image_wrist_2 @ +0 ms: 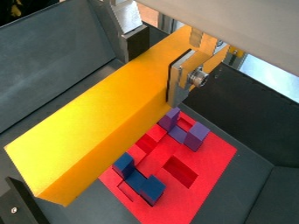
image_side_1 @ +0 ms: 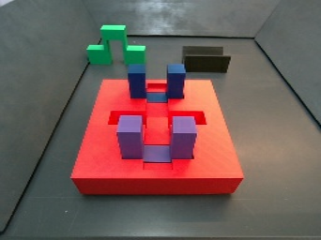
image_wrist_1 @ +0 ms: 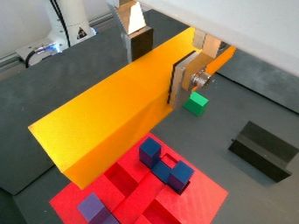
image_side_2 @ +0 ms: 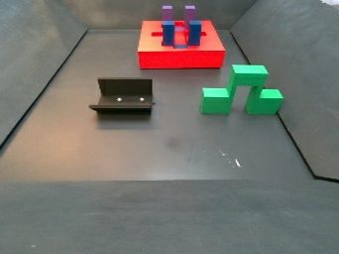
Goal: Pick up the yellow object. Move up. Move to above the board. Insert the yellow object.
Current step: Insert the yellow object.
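Yellow object [image_wrist_1: 122, 109]: long orange-yellow bar, nearest the lens in both wrist views [image_wrist_2: 111, 131], held level, raised in the air over the board [image_wrist_1: 176, 197]. Gripper [image_wrist_1: 197, 79]: around the bar's middle, silver fingers [image_wrist_2: 184, 74] pinching the yellow object, one plate flat against its visible side face; in both side views neither gripper nor bar appears. Board: red slab with recessed slots, lying beneath the bar's near end in both wrist views [image_wrist_2: 205, 166], four upright blue and purple posts [image_side_1: 156, 111] standing on it. Green stepped block [image_side_1: 114, 45]: on the table beyond the board, well apart from it. Fixture [image_side_2: 123, 96]: dark bracket, on the table, apart from the green block [image_side_2: 241, 89].
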